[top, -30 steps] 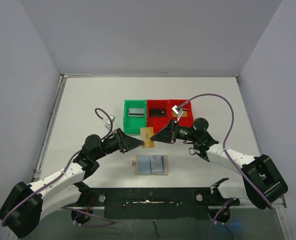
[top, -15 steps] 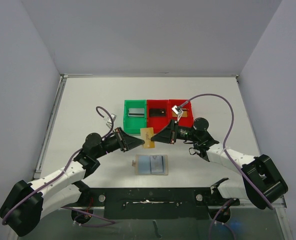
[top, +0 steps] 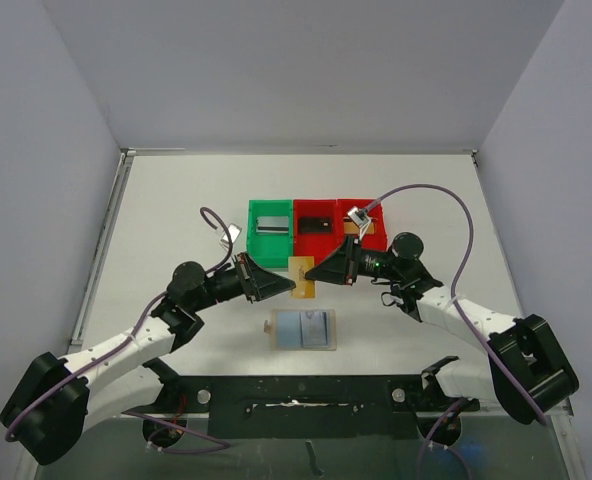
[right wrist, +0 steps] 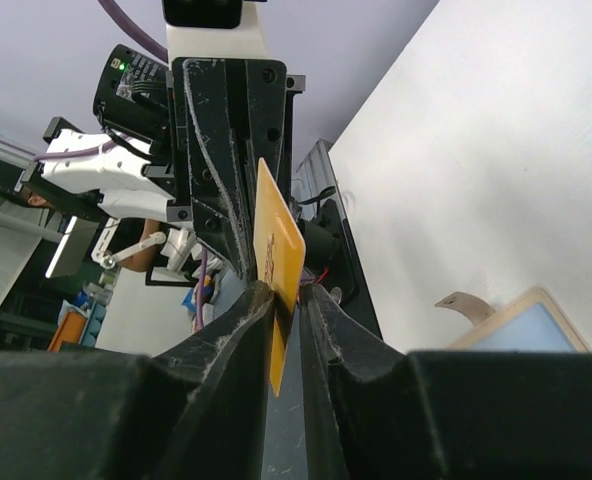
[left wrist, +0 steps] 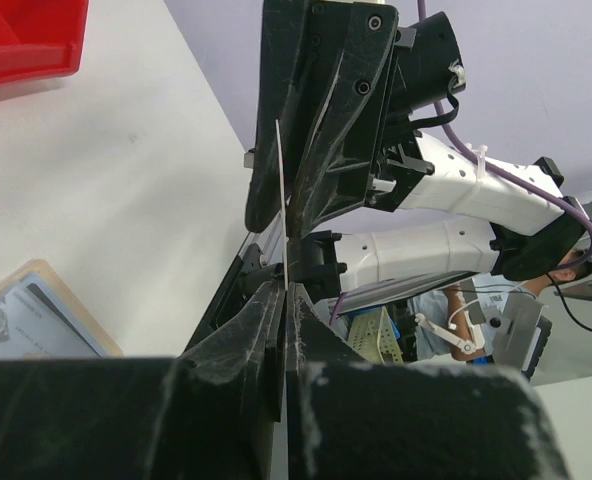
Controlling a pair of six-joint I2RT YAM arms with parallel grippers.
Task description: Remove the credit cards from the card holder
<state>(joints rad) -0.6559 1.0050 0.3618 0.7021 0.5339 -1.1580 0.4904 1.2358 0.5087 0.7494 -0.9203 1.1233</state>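
Observation:
A gold-orange credit card (top: 302, 277) hangs in the air between both grippers, above the table behind the card holder (top: 304, 328). My left gripper (top: 288, 284) is shut on the card's edge (left wrist: 281, 200), pinched at the fingertips (left wrist: 286, 290). My right gripper (right wrist: 288, 295) stands slightly open around the same card (right wrist: 279, 250), which leans on one finger with a gap at the other. The card holder lies open flat, light-blue inside, with a tan tab (right wrist: 466, 303). A silver-grey card (top: 272, 225) and a black card (top: 315, 225) lie in the bins.
A green bin (top: 255, 240) and two red bins (top: 316, 243) stand in a row just behind the grippers. The right arm's purple cable (top: 446, 205) arcs over the rightmost bin. The table's left edge has a metal rail (top: 101, 250).
My left gripper has shut on the gold card. My right gripper, shut on it before, has parted its jaws a little. Both arms shifted only slightly.

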